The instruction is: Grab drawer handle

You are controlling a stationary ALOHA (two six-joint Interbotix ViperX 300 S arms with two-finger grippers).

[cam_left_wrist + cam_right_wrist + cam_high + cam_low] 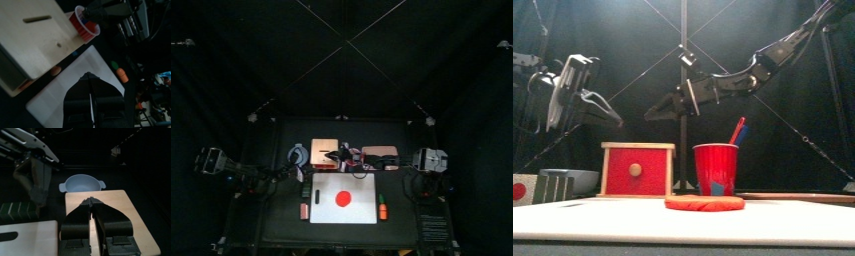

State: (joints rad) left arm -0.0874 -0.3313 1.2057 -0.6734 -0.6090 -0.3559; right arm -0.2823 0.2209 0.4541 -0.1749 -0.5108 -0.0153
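Note:
The drawer handle [635, 170] is a small pale knob on the red front of a tan box [637, 168]. The box also shows in the top view [323, 152] and in the left wrist view [40, 35], where the handle shows at the box's edge. My left gripper [609, 117] hangs shut above and to the left of the box; its jaws [89, 77] meet over the white mat. My right gripper [655, 114] reaches across the middle, above the box, shut and empty [91, 202]. A red cup [716, 168] stands right of the box.
A white mat [342, 196] with a flat red disc [704, 202] lies at the front. An orange toy carrot lies beside the mat. A pink plate [380, 153] is at the back right. A pale blue bowl [83, 183] shows in the right wrist view.

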